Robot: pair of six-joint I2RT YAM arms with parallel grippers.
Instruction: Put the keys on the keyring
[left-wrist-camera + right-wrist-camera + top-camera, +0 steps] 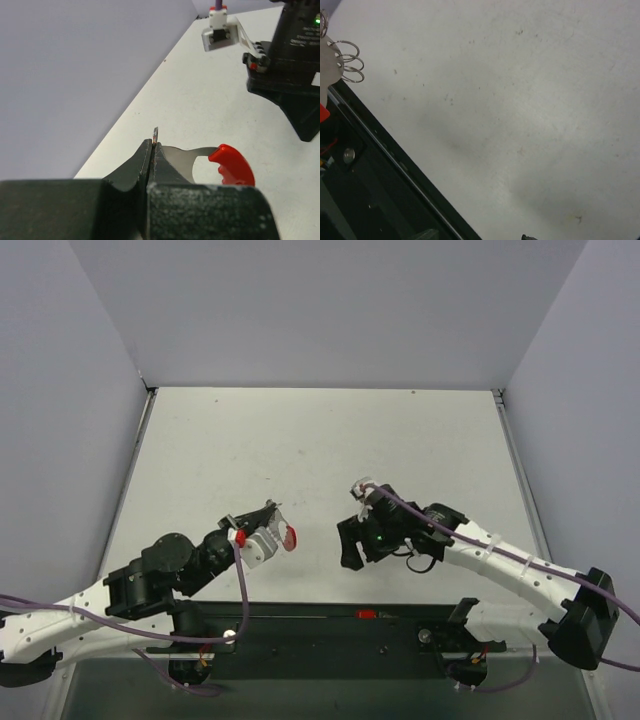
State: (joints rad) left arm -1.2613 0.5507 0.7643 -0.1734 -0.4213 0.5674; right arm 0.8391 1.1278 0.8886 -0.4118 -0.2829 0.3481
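Note:
My left gripper (274, 516) (152, 147) is shut on the keyring (200, 160), a thin silver plate held off the table near the middle front. A curved red band (231, 164) (290, 537) sticks out to the right of the jaws, and a small wire ring (156, 134) pokes up above the tips. The right wrist view catches the plate's end with several small rings (349, 62) at its top left corner. My right gripper (350, 542) hovers a short way right of the keyring, open and holding nothing. I cannot make out the keys.
The white table (320, 450) is walled in grey at the back and both sides. A black base rail (330, 625) (365, 165) runs along the near edge, with a tiny red thing (366, 614) on it.

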